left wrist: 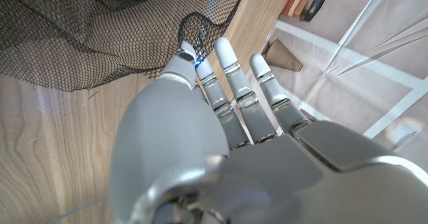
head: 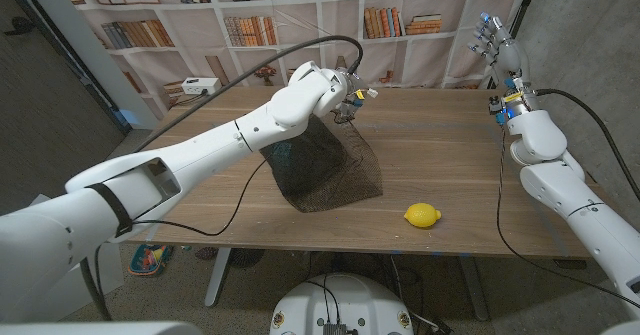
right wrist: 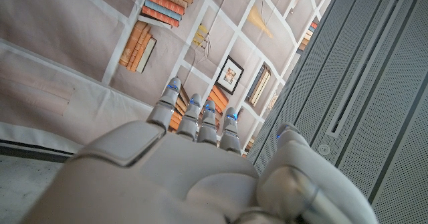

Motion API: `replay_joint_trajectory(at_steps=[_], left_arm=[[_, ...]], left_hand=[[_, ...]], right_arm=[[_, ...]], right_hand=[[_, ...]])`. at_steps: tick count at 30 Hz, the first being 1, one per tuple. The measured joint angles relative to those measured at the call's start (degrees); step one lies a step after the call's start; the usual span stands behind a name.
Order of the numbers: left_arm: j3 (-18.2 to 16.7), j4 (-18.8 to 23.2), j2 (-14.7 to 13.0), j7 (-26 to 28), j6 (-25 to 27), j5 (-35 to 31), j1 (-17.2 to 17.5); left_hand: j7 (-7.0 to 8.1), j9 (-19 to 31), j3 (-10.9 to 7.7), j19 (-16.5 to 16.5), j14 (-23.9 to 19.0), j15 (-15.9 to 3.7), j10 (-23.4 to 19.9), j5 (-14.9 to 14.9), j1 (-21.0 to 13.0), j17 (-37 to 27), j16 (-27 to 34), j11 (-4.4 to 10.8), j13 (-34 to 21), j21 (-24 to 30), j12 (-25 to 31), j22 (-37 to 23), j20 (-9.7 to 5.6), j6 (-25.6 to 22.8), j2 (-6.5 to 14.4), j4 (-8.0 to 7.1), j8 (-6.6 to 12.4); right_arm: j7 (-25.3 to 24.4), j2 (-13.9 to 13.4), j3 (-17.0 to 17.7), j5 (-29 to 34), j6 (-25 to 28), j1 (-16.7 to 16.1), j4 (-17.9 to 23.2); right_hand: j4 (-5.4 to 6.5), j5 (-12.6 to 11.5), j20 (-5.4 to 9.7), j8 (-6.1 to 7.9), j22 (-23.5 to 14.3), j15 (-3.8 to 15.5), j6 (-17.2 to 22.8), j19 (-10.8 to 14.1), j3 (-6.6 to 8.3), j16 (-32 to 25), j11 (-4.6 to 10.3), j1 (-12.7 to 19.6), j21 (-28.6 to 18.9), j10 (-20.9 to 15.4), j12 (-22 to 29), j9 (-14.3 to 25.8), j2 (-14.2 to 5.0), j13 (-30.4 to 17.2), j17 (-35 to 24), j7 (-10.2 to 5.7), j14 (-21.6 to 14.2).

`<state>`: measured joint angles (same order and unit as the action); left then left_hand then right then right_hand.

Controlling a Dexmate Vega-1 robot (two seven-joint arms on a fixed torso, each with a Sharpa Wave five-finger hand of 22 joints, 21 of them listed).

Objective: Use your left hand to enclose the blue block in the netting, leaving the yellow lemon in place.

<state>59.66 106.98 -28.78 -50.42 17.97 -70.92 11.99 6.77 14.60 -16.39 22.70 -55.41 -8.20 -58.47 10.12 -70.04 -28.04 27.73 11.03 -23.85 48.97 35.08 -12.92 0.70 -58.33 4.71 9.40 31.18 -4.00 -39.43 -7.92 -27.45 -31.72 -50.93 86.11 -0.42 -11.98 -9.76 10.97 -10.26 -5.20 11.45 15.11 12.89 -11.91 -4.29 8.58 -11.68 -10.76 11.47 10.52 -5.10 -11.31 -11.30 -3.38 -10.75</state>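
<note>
Fingers (left wrist: 225,60) of the left hand (left wrist: 200,150) straight and close together in the left wrist view, tips at the gathered edge of the black netting (head: 325,165); thumb pressed against that edge beside them, a fold of mesh seemingly pinched between, though hard to confirm under the overlap. Seen from the head view, left hand (head: 348,93) raised over the far side of the bench (head: 450,145), lifting the netting by its top so the mesh hangs tent-like to the wood. Blue block nowhere plain to see: only a faint blue-green patch showing through the dark mesh, and the left forearm across part of it. Likely underneath, judging from the draped shape, but not provable here. Only a blue glint at a fingertip in the left wrist view, probably the hand's own light, not the block.

Yellow lemon (head: 423,215) lying bare on the bench near the front edge, just beyond the netting's hem and apart from it, so that part of the job apparently kept. Left to do, by the look of it: lowering and settling the mesh, then letting go.

Right hand (head: 497,43) held high at the far right, well clear of the work, fingers (right wrist: 194,114) extended side by side toward a bookshelf backdrop, holding nothing.
</note>
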Motion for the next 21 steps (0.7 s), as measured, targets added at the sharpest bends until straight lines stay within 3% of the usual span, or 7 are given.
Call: replay_joint_trajectory(at_steps=[6, 7, 9, 14, 21], left_arm=[[-1.5, 2.5, 0.7, 0.0, 0.0, 0.0, 1.6], [-1.6, 2.7, 0.8, -11.0, 1.8, -7.3, 1.7], [-2.1, 3.4, 1.4, -14.4, 2.2, -10.8, 2.6], [-3.0, 3.9, 2.5, -18.1, 2.7, -16.0, 4.3], [-4.4, 4.0, 4.5, -23.4, 2.7, -30.4, 7.2]], left_hand=[[0.0, 0.0, 0.0, -0.3, 0.0, 0.0, 0.3, 0.0, 0.0, -0.3, -0.1, 0.25, 0.0, 0.4, 0.0, 0.0, -0.31, 0.0, 0.0, 0.0, 0.0], [0.0, 0.0, 0.0, -0.3, 0.0, 0.0, 0.3, 0.0, -0.1, -0.4, -0.4, 0.31, 0.0, 0.4, 0.0, 0.0, -0.31, 0.0, 0.1, 0.0, 0.0], [0.0, -0.2, 0.0, -0.3, 0.0, 0.01, 0.3, 0.0, -0.1, -0.5, -0.5, 0.31, 0.0, 0.4, 0.0, 0.0, -0.31, 0.0, 0.1, 0.0, 0.0], [0.0, -0.3, -0.26, -0.3, 0.0, 0.01, 0.3, 0.0, -0.1, -0.8, -0.5, 0.3, 0.0, 0.9, 0.0, 0.0, -0.3, 0.0, 0.1, -0.26, 0.0], [-0.14, -0.4, -0.26, -0.5, 0.0, 0.01, 0.5, 0.0, -0.1, -1.0, -0.9, 0.13, 0.0, 1.3, 0.2, 0.0, -0.52, 0.2, 0.1, -0.26, 0.42]], right_arm=[[-0.9, 0.0, 0.0, 0.2, 0.5, 0.0, 0.0], [-0.9, -0.3, 0.8, 0.2, 0.5, -1.2, 1.7], [-1.2, -0.3, 1.0, 0.3, 0.7, -1.6, 2.3], [-1.5, -0.4, 1.3, 0.4, 1.2, -2.0, 2.9], [-1.7, -0.6, 1.6, 0.6, 1.8, -2.7, 4.2]], right_hand=[[0.0, 0.0, 0.25, 0.0, 0.0, 0.0, 0.0, 0.2, 0.0, 0.0, 0.0, -0.1, 0.0, 0.0, 0.0, 0.0, -0.08, 0.0, 0.0, 0.0, 0.0], [0.0, 0.0, 0.25, 0.0, 0.0, 0.0, 0.0, 0.2, 0.0, 0.0, 0.0, -0.1, 0.0, 0.0, 0.0, 0.0, -0.08, 0.0, 0.0, 0.0, 0.0], [0.0, 0.0, 0.25, 0.0, 0.0, -0.21, 0.0, 0.2, 0.0, 0.0, 0.0, -0.2, 0.0, 0.0, 0.0, 0.0, -0.15, 0.0, 0.0, 0.0, -0.2], [0.0, 0.0, 0.24, 0.0, 0.0, -0.31, 0.0, 0.2, 0.0, 0.0, 0.0, -0.2, 0.0, 0.0, 0.0, 0.0, -0.15, 0.0, 0.0, 0.0, -0.3], [0.0, 0.0, 0.24, 0.0, 0.0, -0.31, 0.0, 0.2, 0.0, 0.0, 0.0, -0.2, 0.0, 0.0, 0.0, 0.0, -0.15, 0.0, 0.0, 0.0, -0.3]])
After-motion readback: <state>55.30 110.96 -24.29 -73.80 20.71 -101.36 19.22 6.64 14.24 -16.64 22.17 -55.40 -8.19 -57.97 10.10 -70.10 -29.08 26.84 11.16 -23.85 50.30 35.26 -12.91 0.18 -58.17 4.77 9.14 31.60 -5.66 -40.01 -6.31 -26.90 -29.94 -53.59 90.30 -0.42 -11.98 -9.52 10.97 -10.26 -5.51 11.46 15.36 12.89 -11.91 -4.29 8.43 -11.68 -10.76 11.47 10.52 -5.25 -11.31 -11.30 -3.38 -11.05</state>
